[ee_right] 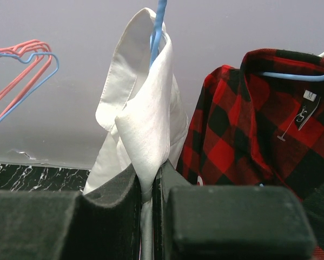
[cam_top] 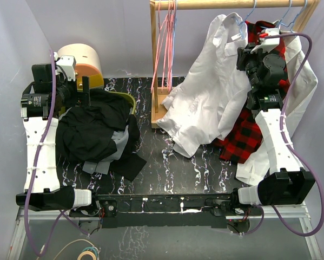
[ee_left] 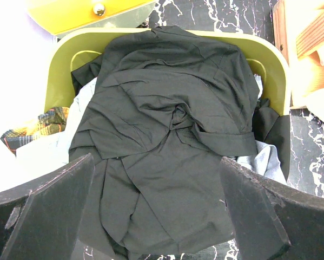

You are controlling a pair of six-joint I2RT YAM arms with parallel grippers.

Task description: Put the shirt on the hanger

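White shirt hangs at 1 o'clock over the desk, collar around the blue hanger. My right end effector pinches its cloth below the collar. My left end effector, 10 o'clock, gapes wide above black garment.

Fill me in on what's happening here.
The right tool is shut on a fold of the shirt near its collar. The shirt hangs bunched from the hanger on the rail, beside a plaid shirt. The left tool is open above a black garment in the basket, holding nothing.
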